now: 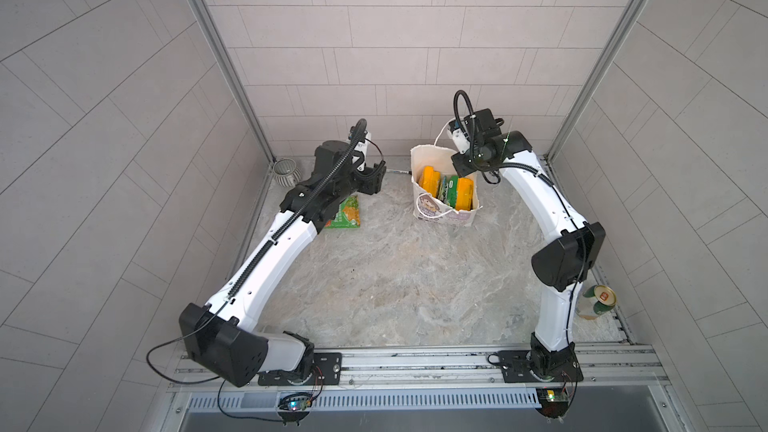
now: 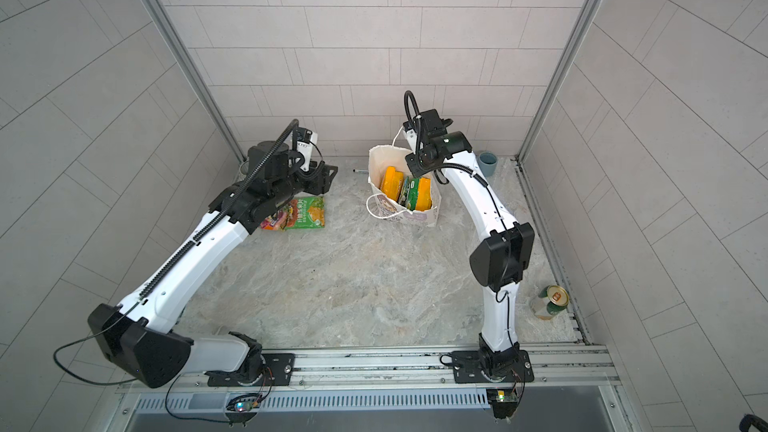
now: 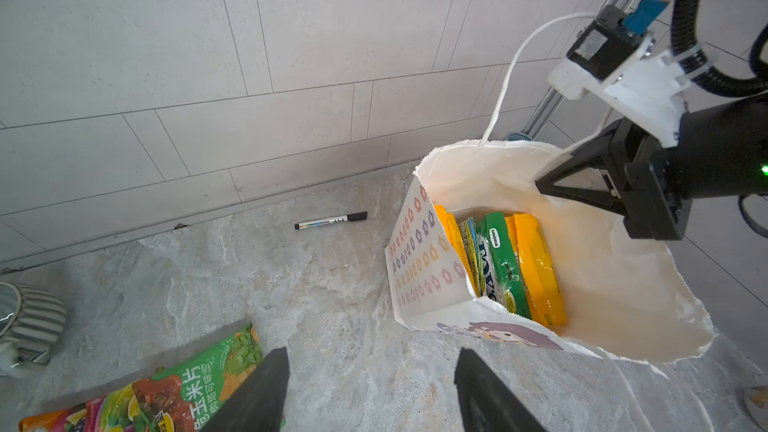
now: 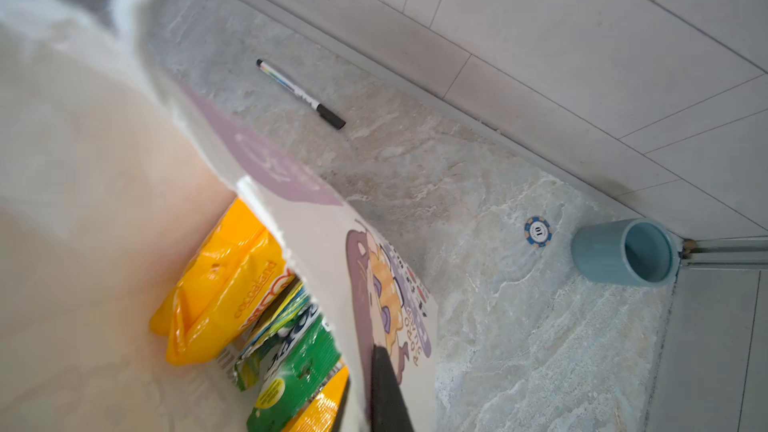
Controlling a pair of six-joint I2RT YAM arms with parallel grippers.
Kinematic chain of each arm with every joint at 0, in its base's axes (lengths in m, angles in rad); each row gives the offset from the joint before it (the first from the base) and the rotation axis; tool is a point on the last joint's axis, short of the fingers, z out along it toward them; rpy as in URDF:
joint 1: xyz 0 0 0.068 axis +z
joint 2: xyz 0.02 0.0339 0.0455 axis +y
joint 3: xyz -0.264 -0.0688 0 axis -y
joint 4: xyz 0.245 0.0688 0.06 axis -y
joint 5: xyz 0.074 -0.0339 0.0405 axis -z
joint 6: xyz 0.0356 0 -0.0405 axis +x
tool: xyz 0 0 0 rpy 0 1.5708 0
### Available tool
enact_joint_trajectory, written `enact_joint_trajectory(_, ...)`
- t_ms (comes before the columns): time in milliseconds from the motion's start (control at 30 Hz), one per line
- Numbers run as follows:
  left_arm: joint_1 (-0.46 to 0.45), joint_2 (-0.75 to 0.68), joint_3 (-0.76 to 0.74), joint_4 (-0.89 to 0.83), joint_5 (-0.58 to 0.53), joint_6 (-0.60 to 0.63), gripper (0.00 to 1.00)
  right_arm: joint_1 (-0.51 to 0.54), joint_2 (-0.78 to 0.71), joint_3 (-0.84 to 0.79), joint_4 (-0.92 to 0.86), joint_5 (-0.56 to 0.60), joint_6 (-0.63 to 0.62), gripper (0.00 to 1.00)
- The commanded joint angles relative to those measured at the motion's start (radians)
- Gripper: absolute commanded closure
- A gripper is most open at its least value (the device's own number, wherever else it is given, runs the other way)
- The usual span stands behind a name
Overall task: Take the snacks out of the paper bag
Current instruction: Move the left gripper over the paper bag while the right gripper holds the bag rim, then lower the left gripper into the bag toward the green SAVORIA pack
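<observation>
Pinching paper bag [image 3: 424,276] rim, right jaws, left jaws spread, blue chip [image 4: 537,231] only in right wrist view

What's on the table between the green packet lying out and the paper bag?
Nothing: in both top views bare tabletop separates the green packet from the paper bag.

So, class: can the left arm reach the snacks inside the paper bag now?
Probably yes: the right claw holds the paper bag open, the snacks lie uncovered, and the left claw is open.
</observation>
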Motion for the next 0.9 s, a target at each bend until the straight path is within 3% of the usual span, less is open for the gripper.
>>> enact_joint_trajectory(0, -0.036, -0.067, -0.077, 0.063, -0.028, -0.054, 0.33, 0.066, -0.172, -0.190, 0.199, 0.033, -0.043, 1.00)
enact_joint_trajectory(133, -0.086, -0.121, -0.166, 0.064, -0.064, -0.070, 0.33, 0.129, -0.292, -0.390, 0.322, 0.092, -0.051, 1.00)
enact_joint_trajectory(267, -0.156, -0.170, -0.261, 0.083, -0.071, -0.075, 0.33, 0.147, -0.375, -0.510, 0.391, 0.068, 0.023, 1.00)
enact_joint_trajectory(467, -0.246, -0.132, -0.256, 0.027, -0.088, -0.079, 0.34, 0.148, -0.477, -0.702, 0.525, 0.049, 0.106, 1.00)
enact_joint_trajectory(867, -0.378, 0.011, -0.124, -0.010, -0.186, -0.062, 0.36, 0.161, -0.529, -0.774, 0.549, 0.016, 0.189, 1.00)
